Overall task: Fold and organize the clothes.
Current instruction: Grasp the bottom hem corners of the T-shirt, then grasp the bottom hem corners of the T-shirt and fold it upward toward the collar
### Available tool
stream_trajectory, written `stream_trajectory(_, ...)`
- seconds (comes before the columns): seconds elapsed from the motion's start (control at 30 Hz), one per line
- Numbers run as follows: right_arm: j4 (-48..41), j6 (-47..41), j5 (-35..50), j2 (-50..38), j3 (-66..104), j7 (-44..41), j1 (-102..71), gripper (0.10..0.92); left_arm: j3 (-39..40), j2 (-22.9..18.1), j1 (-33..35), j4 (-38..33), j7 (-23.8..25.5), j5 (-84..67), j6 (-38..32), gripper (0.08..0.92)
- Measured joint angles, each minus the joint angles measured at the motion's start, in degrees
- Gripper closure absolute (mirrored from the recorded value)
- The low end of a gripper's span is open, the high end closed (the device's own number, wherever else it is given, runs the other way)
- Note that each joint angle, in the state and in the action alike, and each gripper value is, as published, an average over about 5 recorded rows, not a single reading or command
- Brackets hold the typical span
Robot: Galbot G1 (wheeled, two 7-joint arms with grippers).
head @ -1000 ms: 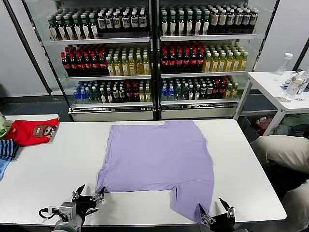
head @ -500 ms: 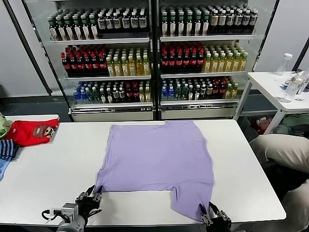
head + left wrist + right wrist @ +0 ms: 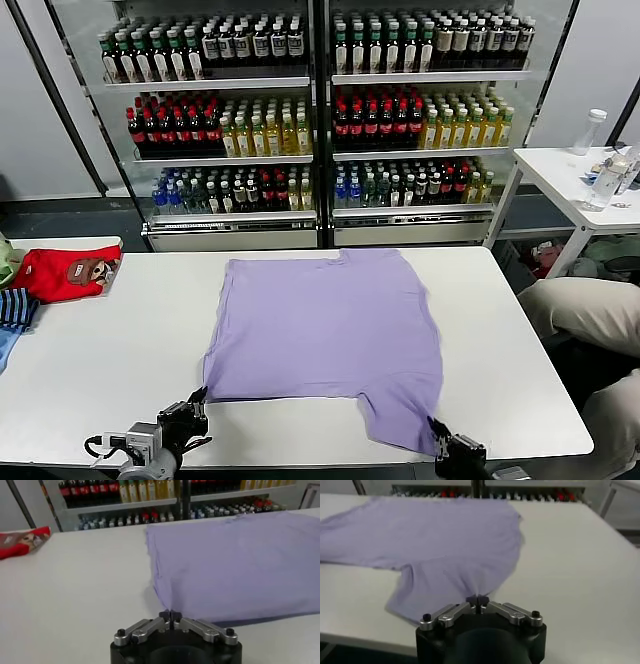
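Observation:
The lavender T-shirt (image 3: 325,330) lies flat on the white table (image 3: 100,370), plain side up; no print shows. My left gripper (image 3: 197,400) is shut on the shirt's near left corner at the table's front edge; in the left wrist view (image 3: 170,614) the cloth (image 3: 235,560) rises into the closed jaws. My right gripper (image 3: 440,435) is shut on the shirt's near right corner; in the right wrist view (image 3: 477,600) the fabric (image 3: 445,545) is pinched between the tips.
A red garment with a brown cartoon face (image 3: 68,272) and a blue striped garment (image 3: 15,310) lie at the table's left end. Drink fridges (image 3: 320,120) stand behind. A small white table (image 3: 570,180) and a person's leg (image 3: 585,310) are at the right.
Both grippers went from open to shut on the shirt's near corners. The near hem has shifted slightly toward the front edge.

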Motion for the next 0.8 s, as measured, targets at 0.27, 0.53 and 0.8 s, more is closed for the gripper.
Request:
stream_trajectory(0.27, 6.24, 0.03, -0.91, -0.16, 2.35, -0.44, -6.03, 0.909, -2.26, 2.53, 8.98, -6.63, -2.85, 1.04, -1.12, 0.915)
stream_trajectory(0.53, 7.52, -0.23, -1.05, 0.07, 2.53, 0.04, -4.91, 0.909, -5.02, 3.50, 14.38, -10.11, -4.54, 0.81, -2.24, 0.915)
stream_trajectory(0.8, 2.74, -1.60, -0.45, 1.12, -0.26, 0.91, 4.85, 0.909, -4.44, 2.56, 6.87, -6.47, -4.03, -1.47, -2.38, 0.915)
